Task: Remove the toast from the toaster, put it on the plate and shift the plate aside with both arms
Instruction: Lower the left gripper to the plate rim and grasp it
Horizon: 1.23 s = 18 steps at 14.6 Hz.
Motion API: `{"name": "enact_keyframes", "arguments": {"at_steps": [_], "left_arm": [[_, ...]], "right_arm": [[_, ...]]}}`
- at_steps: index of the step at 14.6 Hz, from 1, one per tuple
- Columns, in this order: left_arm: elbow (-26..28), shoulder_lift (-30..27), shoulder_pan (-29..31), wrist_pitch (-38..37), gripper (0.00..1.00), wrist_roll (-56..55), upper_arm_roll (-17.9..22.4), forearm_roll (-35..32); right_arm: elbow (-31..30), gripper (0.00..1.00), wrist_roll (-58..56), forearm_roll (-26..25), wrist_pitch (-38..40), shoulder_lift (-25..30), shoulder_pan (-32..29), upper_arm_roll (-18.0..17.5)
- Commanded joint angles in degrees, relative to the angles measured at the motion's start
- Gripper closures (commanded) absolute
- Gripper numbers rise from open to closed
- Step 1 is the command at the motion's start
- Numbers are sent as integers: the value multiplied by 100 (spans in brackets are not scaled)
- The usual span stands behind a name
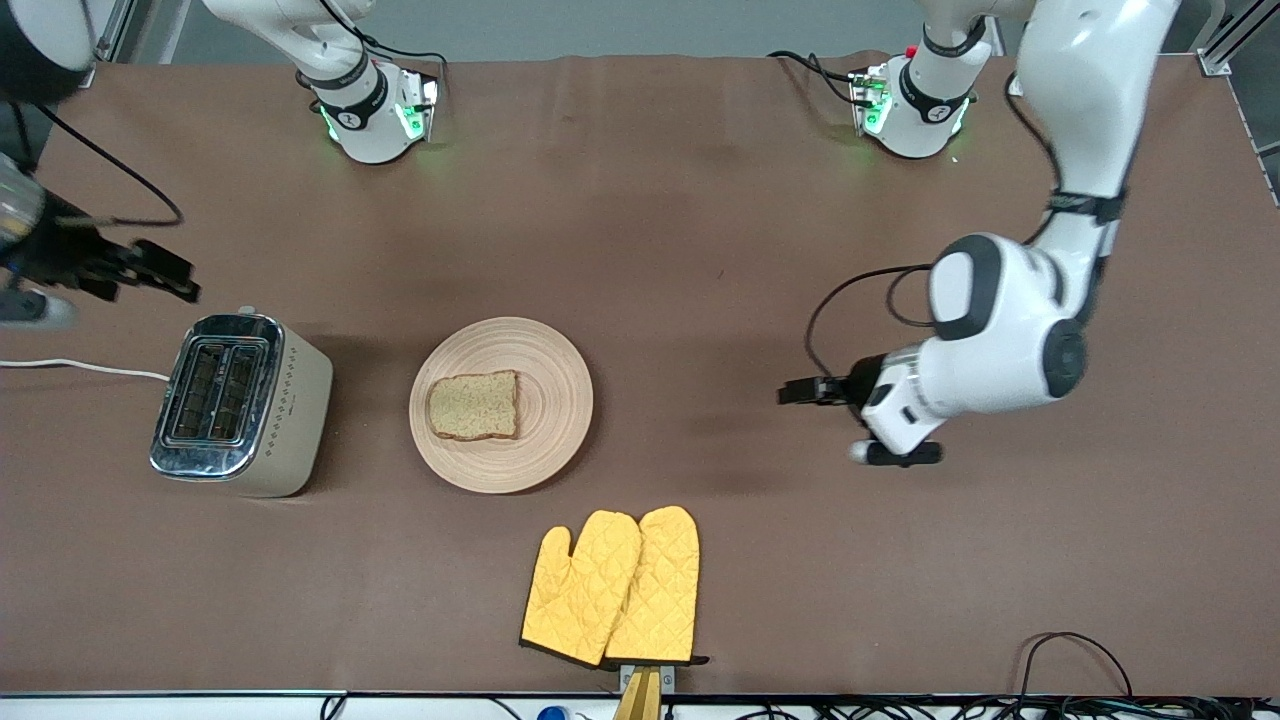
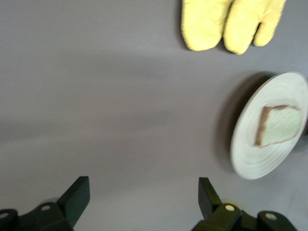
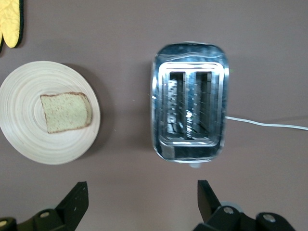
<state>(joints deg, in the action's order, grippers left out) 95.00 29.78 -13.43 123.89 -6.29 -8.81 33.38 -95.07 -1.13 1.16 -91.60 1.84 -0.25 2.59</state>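
Although the toast (image 1: 474, 405) already lies flat on the plate (image 1: 545, 345), the front view shows the plate not yet shifted: it sits mid-table between the toaster (image 1: 243, 403) and the oven mitts (image 1: 612, 587), the mitts nearer the camera. Both toaster slots look empty. The left gripper (image 1: 800, 391) hangs over bare table toward the left arm's end, pointing mostly down. The right gripper (image 1: 160, 270) hovers just off the toaster's edge, toward the bases, at the right arm's end.

From the left wrist view, the left gripper's fingers (image 2: 77, 195) stand spread wide with nothing between them, bare table below; the plate and toast show off to one side, well apart from the fingers.

From the right wrist view, the right gripper's fingers (image 3: 76, 198) are likewise parted and empty (camera looking straight down), with the toaster close by and the plate farther off.

My judgement of the risk: two arms must catch the plate's rim together. If one arrives early or pushes harder, the plate could spin or tip, sliding the toast off. A low rim may slip from the fingers, and a careless sweep could nudge the mitts or toaster.
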Motion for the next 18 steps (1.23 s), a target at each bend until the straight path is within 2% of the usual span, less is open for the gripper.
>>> {"name": "enact_keyframes", "arguments": {"at_steps": [1,4,8,14,18], "left_arm": [[-77,483,-650,1028,0,-100,-25,588],[-350,1037,-1265,1969,1,-91,-60,1431],[-1174,1871,-1899,2455,1,-100,-60,2451],[-2212,2733,-2216,2587,1,5,-69,2621],[-2372,2946,-2340,2781,1,66,-69,2629]], "right_arm": [[-152,0,-378,-81,300,430,-291,-83],[-170,0,-344,-327,415,519,-257,-153],[-143,0,-344,-345,406,502,-151,-171],[-125,0,-370,-345,424,484,-177,-153],[-125,0,-379,-354,415,493,-195,-144]]}}
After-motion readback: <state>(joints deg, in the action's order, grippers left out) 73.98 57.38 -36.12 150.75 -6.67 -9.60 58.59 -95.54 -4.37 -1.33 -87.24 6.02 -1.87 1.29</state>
